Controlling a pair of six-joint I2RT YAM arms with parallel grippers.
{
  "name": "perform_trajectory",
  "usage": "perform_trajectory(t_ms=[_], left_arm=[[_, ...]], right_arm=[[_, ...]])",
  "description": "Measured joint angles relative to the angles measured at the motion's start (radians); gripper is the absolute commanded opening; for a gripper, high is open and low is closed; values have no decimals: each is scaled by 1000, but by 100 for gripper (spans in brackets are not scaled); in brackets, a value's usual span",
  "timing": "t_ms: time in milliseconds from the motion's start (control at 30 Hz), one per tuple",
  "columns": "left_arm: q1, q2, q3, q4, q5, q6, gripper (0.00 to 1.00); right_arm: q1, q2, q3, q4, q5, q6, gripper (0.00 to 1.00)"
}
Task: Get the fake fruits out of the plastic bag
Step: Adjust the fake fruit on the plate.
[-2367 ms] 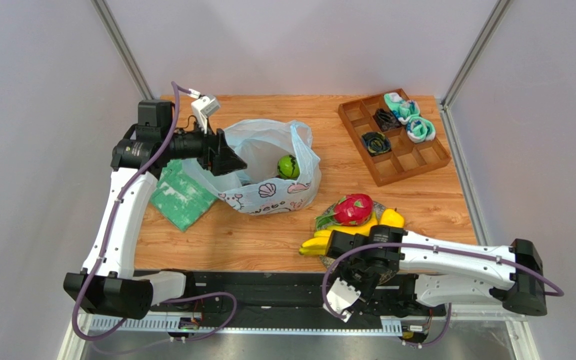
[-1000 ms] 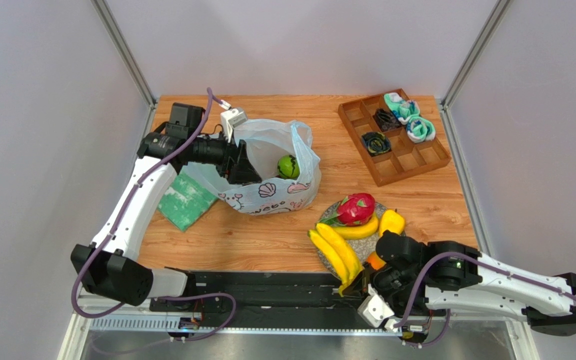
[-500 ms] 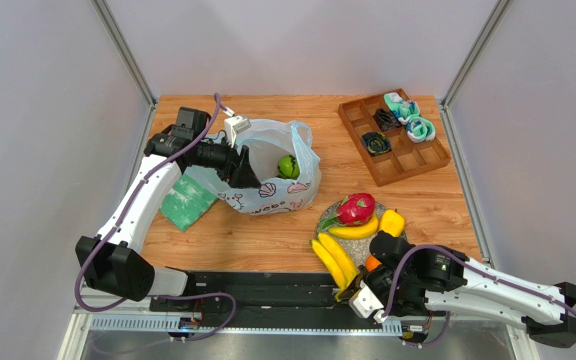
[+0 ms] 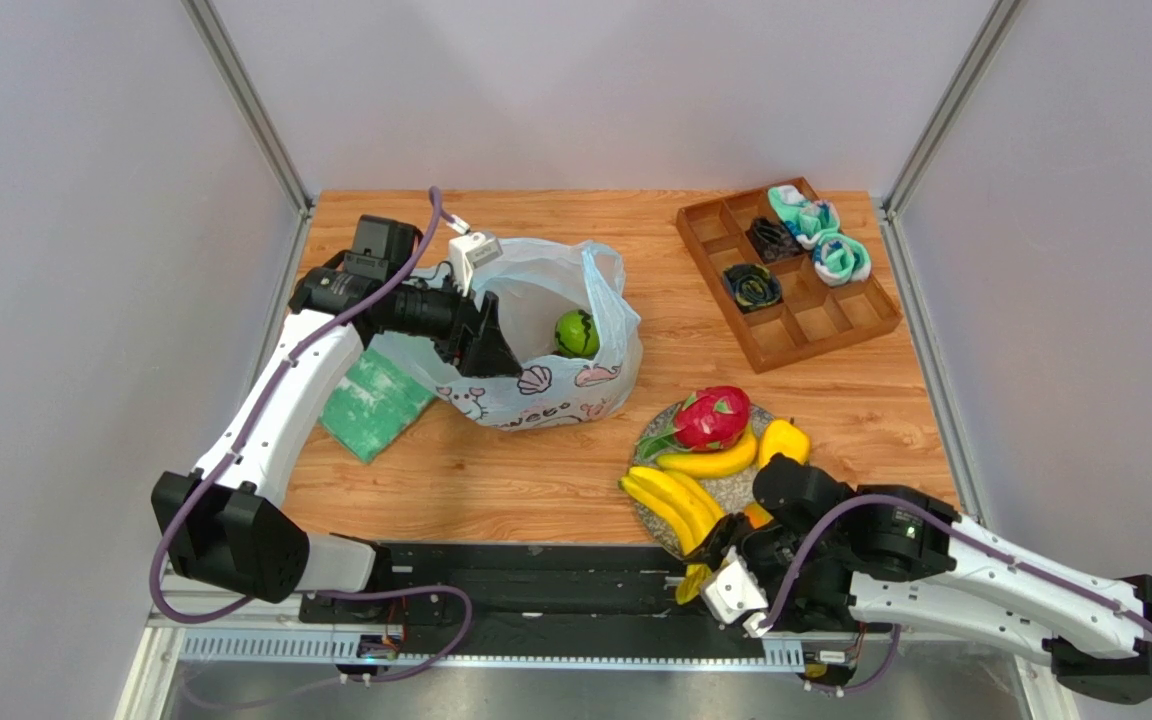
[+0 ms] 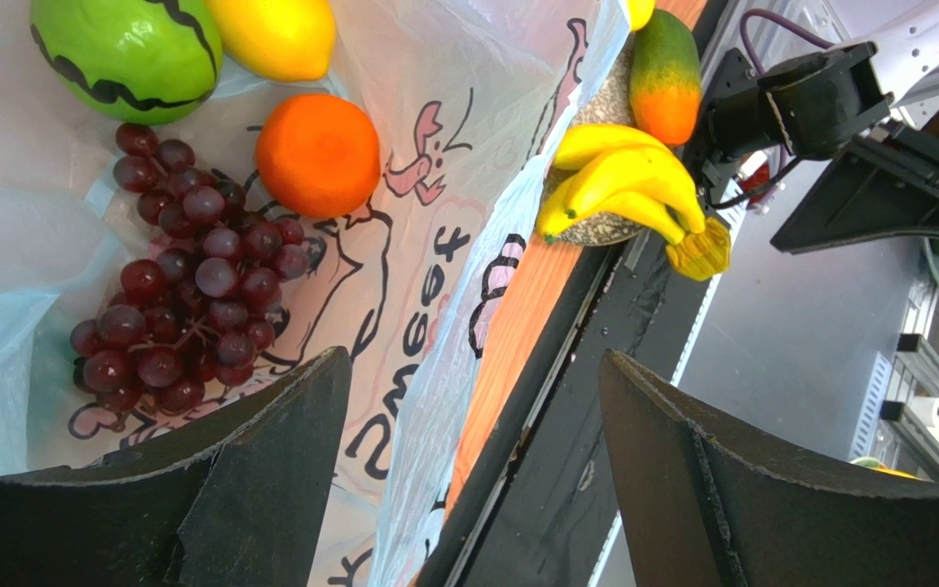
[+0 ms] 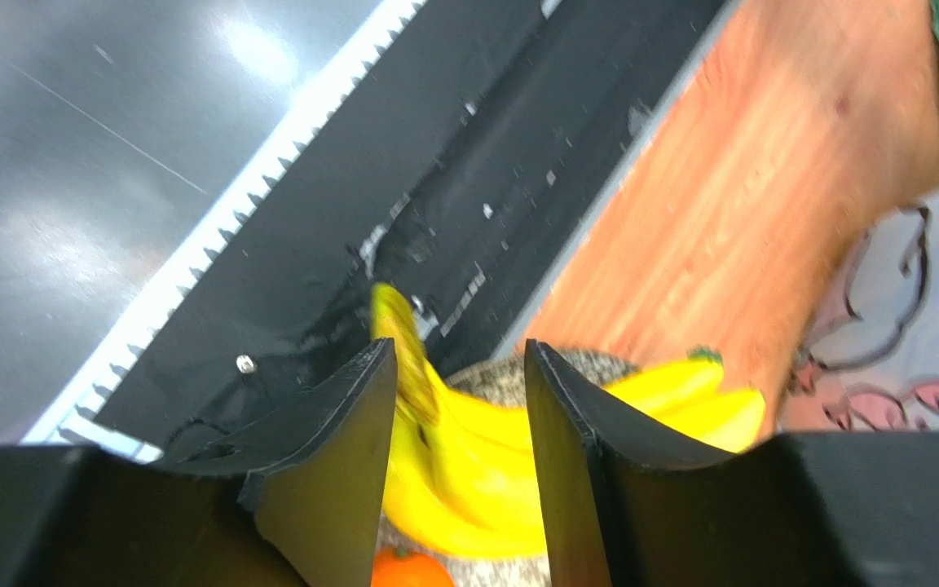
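1. The left pincer (image 5: 475,367) is wide open and empty, just over the mouth of the plastic bag (image 4: 537,393)
2. Inside the bag lie grapes (image 5: 187,306), an orange (image 5: 318,155) and a green fruit (image 5: 126,55)
3. Right of the bag, the right pincer (image 6: 460,355) stands open above the bananas (image 6: 475,477)

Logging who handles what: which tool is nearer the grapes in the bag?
Left. The left tool hangs open just over the grapes inside the bag; the right tool is away at the bananas.

right hand (image 6: 460,367) jaws parted, bananas (image 4: 672,503) let go, now lying on plate (image 5: 607,229)
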Motion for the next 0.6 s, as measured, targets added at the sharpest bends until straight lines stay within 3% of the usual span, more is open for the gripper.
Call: perform_trajectory(t_ms=[133,200,233,333,467,600], left_arm=[[0,-10,-17,15,4,-2,82],[0,-23,-30,18,5,-3,82],[0,-34,-40,23,7,-7,82],[-1,-86,-82,39,12,-13,82],[-6,-169,-93,38,-17,-5,82],[-5,-229,-56,23,-105,-5,85]], right_arm=[[-1,6,58,-68,107,18,50],[-3,13,95,-102,145,28,57],[-3,14,113,-113,168,35,67],[-2,13,142,-89,284,99,78],[-3,87,162,34,530,200,81],[-18,290,302,155,626,264,78]])
